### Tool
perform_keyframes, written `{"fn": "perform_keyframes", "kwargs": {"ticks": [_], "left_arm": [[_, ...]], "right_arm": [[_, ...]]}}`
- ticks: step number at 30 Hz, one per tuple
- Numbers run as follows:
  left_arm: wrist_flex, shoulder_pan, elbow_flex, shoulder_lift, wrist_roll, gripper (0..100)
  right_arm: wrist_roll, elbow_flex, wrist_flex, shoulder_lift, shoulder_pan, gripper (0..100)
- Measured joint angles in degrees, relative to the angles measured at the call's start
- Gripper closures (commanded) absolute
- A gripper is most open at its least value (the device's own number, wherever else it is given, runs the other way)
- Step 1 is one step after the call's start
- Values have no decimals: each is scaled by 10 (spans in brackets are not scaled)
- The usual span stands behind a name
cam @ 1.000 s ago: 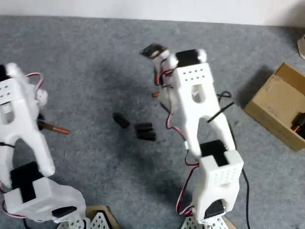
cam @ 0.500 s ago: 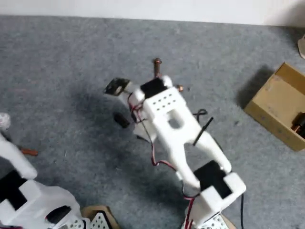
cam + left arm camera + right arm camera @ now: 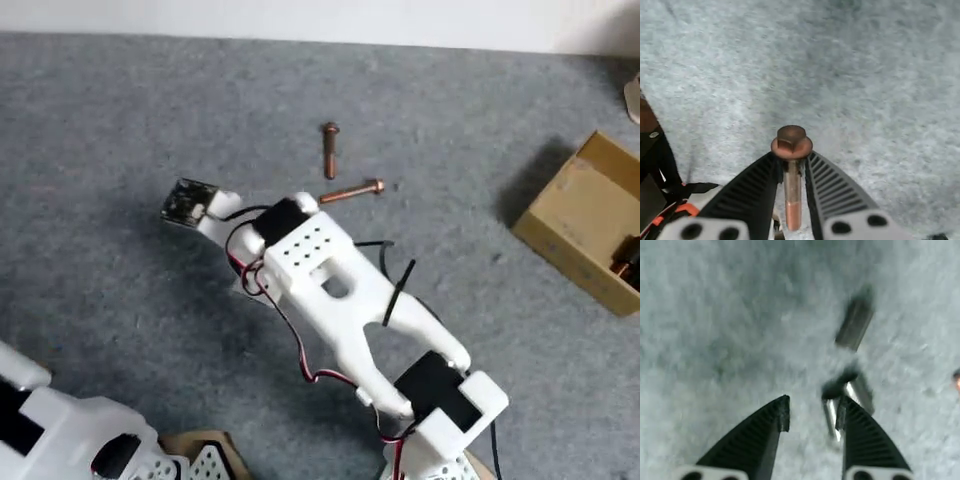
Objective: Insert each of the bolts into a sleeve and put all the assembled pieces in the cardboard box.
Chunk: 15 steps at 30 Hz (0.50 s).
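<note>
In the left wrist view my left gripper (image 3: 791,161) is shut on a copper bolt (image 3: 791,142), whose hex head sticks out past the fingertips over bare carpet. My right gripper (image 3: 812,416) is open just above the carpet. A black sleeve (image 3: 844,389) lies beside one fingertip, and a second sleeve (image 3: 855,323) lies farther off. In the high view the right arm (image 3: 330,275) stretches left across the middle and hides the sleeves. Two loose copper bolts (image 3: 330,150) (image 3: 352,190) lie beyond it. The cardboard box (image 3: 580,215) stands at the right edge.
The floor is grey carpet. Something dark lies inside the box (image 3: 626,255). The left arm's base (image 3: 70,440) fills the near left corner. A cable (image 3: 395,285) loops along the right arm.
The right arm has swung left from over the bolts to over the sleeves, uncovering two bolts. The left arm has drawn back toward the near left corner with its bolt.
</note>
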Motion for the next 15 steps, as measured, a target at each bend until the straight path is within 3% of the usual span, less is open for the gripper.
{"fn": "perform_keyframes", "kwargs": {"ticks": [5, 15], "left_arm": [[0, -41, 20, 0, -40, 995], [-11, -43, 59, 0, -68, 995]], "right_arm": [[-9, 0, -54, 42, -1, 843], [-9, 0, -131, 159, -1, 842]]}}
